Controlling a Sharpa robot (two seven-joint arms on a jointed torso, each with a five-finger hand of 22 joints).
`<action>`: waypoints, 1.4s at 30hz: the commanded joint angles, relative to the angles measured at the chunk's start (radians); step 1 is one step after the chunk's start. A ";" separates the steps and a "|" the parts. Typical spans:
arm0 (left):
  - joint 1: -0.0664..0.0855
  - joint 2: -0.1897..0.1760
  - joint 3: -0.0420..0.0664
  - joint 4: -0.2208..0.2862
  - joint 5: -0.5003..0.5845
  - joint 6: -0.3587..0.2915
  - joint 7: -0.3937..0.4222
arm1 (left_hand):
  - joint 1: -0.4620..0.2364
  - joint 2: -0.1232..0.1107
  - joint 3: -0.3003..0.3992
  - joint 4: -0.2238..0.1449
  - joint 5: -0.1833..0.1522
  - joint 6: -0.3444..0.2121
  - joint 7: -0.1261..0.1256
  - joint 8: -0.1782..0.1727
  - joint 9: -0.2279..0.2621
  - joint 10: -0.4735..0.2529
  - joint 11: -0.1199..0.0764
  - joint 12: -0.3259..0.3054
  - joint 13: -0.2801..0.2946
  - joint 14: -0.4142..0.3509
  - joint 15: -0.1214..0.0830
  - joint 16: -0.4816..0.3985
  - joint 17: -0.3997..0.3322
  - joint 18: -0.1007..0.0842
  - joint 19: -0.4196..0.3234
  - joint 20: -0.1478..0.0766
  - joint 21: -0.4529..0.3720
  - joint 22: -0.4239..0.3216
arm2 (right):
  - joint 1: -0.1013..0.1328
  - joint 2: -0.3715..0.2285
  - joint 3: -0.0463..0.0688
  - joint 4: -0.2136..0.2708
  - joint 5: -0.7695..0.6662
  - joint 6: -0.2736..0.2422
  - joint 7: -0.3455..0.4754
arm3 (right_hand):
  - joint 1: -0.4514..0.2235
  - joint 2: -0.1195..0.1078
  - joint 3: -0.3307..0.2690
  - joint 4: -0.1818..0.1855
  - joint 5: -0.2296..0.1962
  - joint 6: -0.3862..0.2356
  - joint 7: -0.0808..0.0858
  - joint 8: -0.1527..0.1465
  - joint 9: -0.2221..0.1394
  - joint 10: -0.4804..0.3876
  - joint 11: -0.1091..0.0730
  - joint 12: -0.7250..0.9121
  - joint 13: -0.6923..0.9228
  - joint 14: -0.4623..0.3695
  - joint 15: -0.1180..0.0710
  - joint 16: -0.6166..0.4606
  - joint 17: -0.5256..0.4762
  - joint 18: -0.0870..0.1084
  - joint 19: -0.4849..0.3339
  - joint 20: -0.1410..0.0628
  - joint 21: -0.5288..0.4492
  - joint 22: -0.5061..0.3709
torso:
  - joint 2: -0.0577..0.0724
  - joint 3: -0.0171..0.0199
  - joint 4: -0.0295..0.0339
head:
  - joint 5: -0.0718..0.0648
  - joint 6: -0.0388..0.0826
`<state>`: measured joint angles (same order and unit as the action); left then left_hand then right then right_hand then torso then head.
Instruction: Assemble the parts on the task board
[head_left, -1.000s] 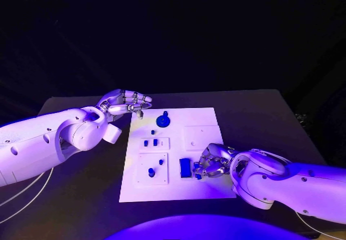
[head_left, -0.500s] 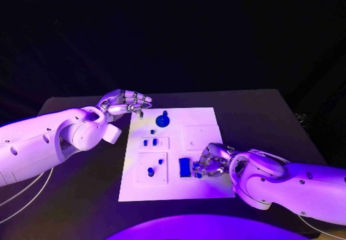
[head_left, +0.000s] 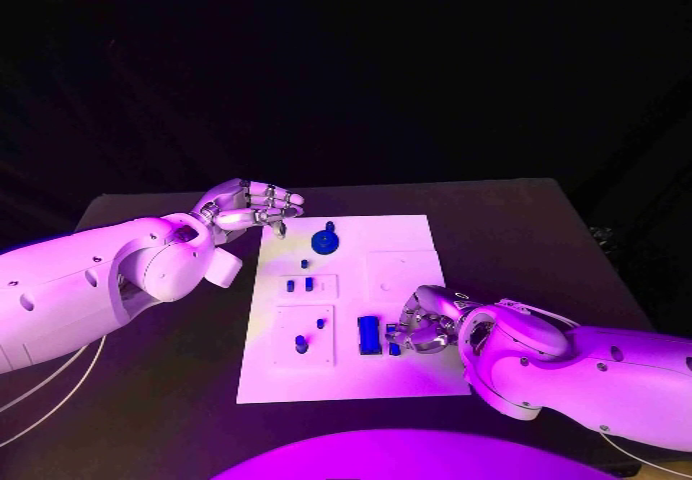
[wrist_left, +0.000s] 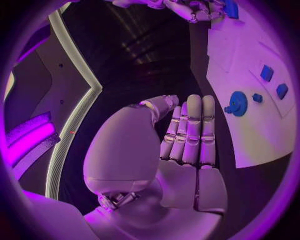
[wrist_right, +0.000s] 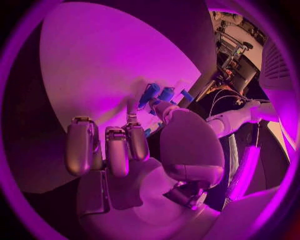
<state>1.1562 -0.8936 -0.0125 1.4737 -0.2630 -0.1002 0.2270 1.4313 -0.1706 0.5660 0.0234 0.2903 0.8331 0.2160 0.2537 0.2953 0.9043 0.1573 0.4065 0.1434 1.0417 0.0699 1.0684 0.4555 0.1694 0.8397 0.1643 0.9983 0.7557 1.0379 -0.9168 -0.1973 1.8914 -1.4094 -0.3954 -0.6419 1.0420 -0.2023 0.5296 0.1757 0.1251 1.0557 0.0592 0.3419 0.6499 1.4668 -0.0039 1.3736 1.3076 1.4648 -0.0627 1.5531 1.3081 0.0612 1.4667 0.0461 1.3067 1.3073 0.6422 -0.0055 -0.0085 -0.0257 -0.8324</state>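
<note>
Task board (head_left: 411, 240) smooth, matt; arms (head_left: 87, 280) glossy, probably plastic

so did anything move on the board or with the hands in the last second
Almost nothing. The right hand has edged slightly toward the blue parts at the near right of the task board, fingers working at them. The left hand stays hovering at the board's far left corner, and the round blue part is unmoved.
</note>
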 joint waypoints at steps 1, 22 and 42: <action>0.001 0.001 0.001 0.003 0.000 0.018 0.004 | 0.002 0.008 0.006 -0.002 0.002 -0.007 0.010 0.005 0.001 -0.007 -0.002 0.005 -0.001 -0.003 0.000 0.000 -0.001 0.016 0.002 -0.002 0.006 0.001 | -0.002 0.001 -0.001 0.000 -0.018 -0.002 -0.004 | 0.000 0.010 -0.005 0.002 -0.001 0.010 0.000 0.007 0.002 0.034 -0.009 0.008 0.167 0.100 -0.010 0.004 0.233 -0.017 0.041 -0.007 0.003 0.205 | 0.000 -0.0003 0.0001 | -0.001 0.001; 0.001 0.001 0.001 0.003 -0.004 0.019 0.002 | 0.001 0.008 0.006 -0.001 0.002 -0.007 0.010 0.006 0.001 -0.008 -0.002 0.006 -0.001 -0.003 0.000 -0.001 -0.001 0.016 0.002 -0.002 0.007 0.001 | 0.000 0.003 0.000 -0.019 -0.030 -0.027 0.016 | 0.008 0.015 -0.004 0.002 -0.001 0.021 -0.010 0.023 0.010 0.039 -0.018 0.018 0.172 0.100 -0.017 0.006 0.236 -0.018 0.043 -0.014 0.010 0.206 | 0.000 0.0006 0.0004 | -0.005 0.006; 0.001 -0.001 0.001 0.003 -0.007 0.019 0.001 | 0.001 0.008 0.006 -0.001 0.002 -0.007 0.010 0.006 0.001 -0.008 -0.002 0.006 -0.001 -0.003 0.000 -0.001 -0.001 0.016 0.002 -0.002 0.007 0.001 | 0.003 -0.008 0.000 -0.023 -0.017 -0.068 0.084 | 0.049 -0.038 -0.110 0.018 -0.001 0.004 -0.006 0.034 0.010 0.037 -0.015 0.012 0.171 0.100 -0.016 0.006 0.237 -0.018 0.042 -0.015 0.004 0.205 | 0.000 0.0001 -0.0005 | -0.003 0.008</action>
<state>1.1562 -0.8948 -0.0125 1.4739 -0.2669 -0.0964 0.2230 1.4313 -0.1706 0.5659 0.0234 0.2903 0.8331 0.2160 0.2537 0.2952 0.9043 0.1573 0.4068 0.1434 1.0417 0.0699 1.0684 0.4555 0.1694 0.8397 0.1643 0.9990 0.7561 1.0420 -0.9239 -0.1965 1.8645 -1.4249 -0.4412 -0.5983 1.0953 -0.2398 0.4286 0.1888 0.1239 1.0652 0.0492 0.3714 0.6617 1.4650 -0.0161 1.3879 1.3074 1.4647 -0.0773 1.5531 1.3076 0.0613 1.4645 0.0339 1.3110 1.3077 0.6420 -0.0053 -0.0083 -0.0290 -0.8263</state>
